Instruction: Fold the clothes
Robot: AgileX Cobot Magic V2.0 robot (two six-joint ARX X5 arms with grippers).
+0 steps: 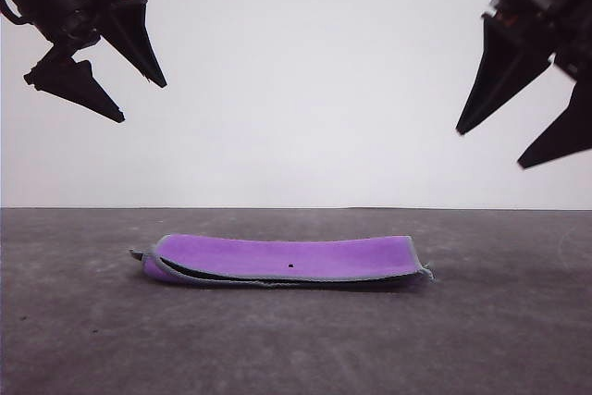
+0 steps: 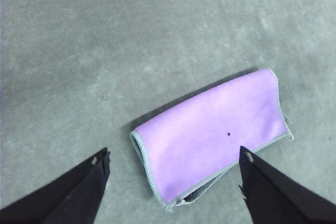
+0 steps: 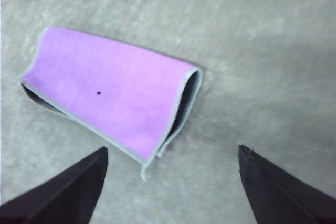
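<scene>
Purple folded soft cloth (image 1: 282, 260) lies lengthwise across lower frame centre, between my raised, empty, spread left gripper (image 1: 97, 69) and right gripper (image 1: 523, 117).

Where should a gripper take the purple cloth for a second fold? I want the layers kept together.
Probably at a short end of the cloth, pinching both layers at the light grey edging. It lies folded flat on the table, purple face up. The right gripper and left gripper hang open above, so either could come down over its own end.
</scene>
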